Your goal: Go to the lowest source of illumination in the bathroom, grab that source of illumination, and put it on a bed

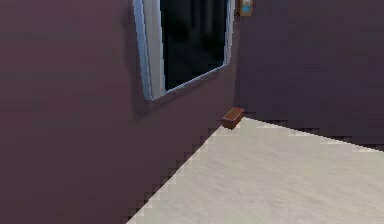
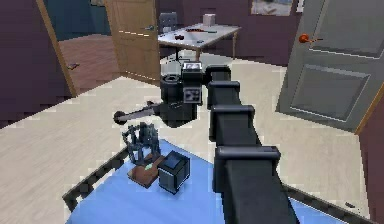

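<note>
Lantern (image 2: 141, 152); dark cage, brown base

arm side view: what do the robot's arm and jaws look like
The arm is a dark square bar of stepped, boxy segments. At its far end sit two small white squares with black marks, then a dark body with two thin jaws.

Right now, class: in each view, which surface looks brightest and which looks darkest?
Forward view: the pale floor is brightest, the framed pane darkest. Arm side view: the cream floor is brightest, the arm darkest.
</note>
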